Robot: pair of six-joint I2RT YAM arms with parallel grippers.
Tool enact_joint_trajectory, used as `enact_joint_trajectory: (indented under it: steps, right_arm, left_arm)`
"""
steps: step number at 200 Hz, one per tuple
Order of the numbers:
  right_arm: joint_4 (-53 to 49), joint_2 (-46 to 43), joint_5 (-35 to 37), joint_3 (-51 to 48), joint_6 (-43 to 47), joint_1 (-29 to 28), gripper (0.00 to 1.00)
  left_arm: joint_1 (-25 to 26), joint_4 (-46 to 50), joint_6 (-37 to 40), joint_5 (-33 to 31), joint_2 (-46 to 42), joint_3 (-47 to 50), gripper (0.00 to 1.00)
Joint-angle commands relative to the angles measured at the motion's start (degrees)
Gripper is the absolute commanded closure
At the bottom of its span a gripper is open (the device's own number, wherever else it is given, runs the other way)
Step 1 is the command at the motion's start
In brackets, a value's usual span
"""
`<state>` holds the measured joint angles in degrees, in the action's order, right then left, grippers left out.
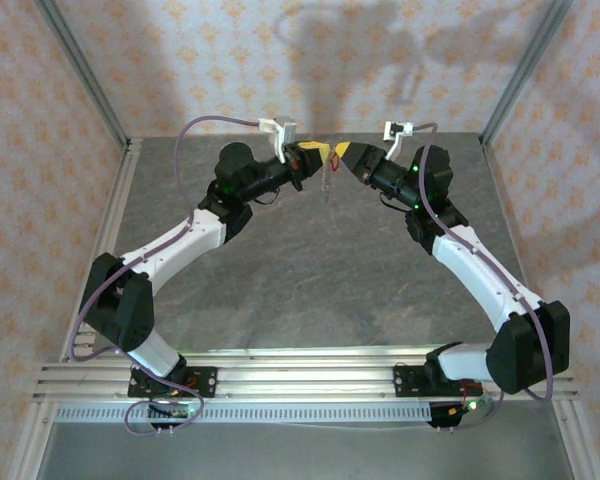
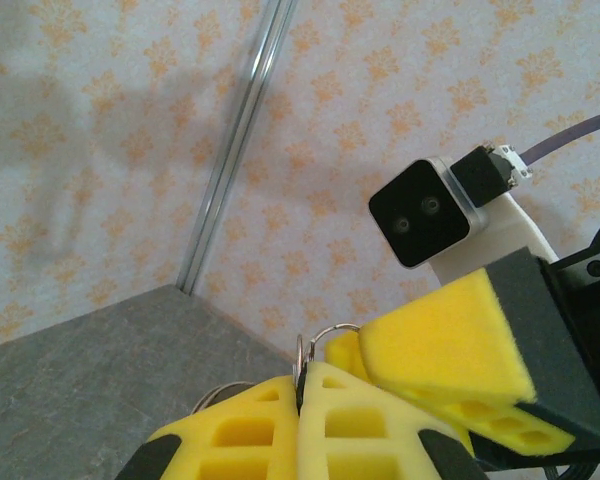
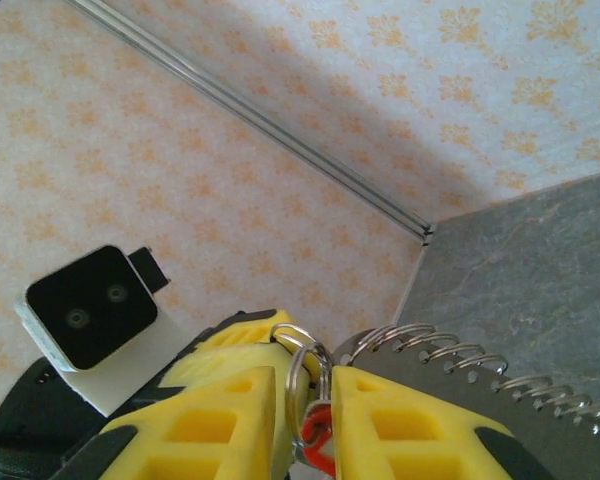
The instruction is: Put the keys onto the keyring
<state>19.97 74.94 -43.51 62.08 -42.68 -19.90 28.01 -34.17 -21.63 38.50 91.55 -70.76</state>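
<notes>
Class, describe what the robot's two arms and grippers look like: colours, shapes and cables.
The left arm and right arm have white link shells and black joints. A lilac cable loops along each. The left gripper and right gripper end in wedge-shaped yellow foam pads with rectangular cut-outs. A black-faced camera in a white mount sits at each wrist.

A lab-like robot test cell is shown: a grey slab table (image 1: 310, 280) is boxed in by patterned panels (image 1: 380, 60) at 9, 12 and 3 o'clock, framed by aluminium posts (image 1: 80, 70); arm bases (image 1: 170, 380) are bolted to a slotted rail (image 1: 300, 365) at 6 o'clock.
</notes>
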Motion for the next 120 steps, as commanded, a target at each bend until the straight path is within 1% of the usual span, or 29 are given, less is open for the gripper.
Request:
enact_joint_trajectory:
  steps: [1, 24, 82, 120]
  right_arm:
    - [-0.98, -0.89, 0.41, 0.42, 2.09, -0.38, 0.89]
    - [-1.81, -0.93, 1.26, -0.1, 2.75, -0.31, 1.0]
    - [-1.15, -0.59, 0.42, -1.33, 2.56, 0.45, 1.0]
    - [2.8, 1.59, -5.95, -0.69, 0.44, 0.54, 1.0]
  left_arm:
    - [-0.42, -3.73, -0.7, 0.17, -0.6, -2.01, 1.0]
    - [-0.42, -3.97, -0.7, 0.0, -0.78, -2.01, 1.0]
    - [-0.68, -6.12, -2.06, -0.36, -1.07, -1.31, 1.0]
    - [-0.69, -7.26, -2.97, -0.44, -0.77, -1.59, 1.0]
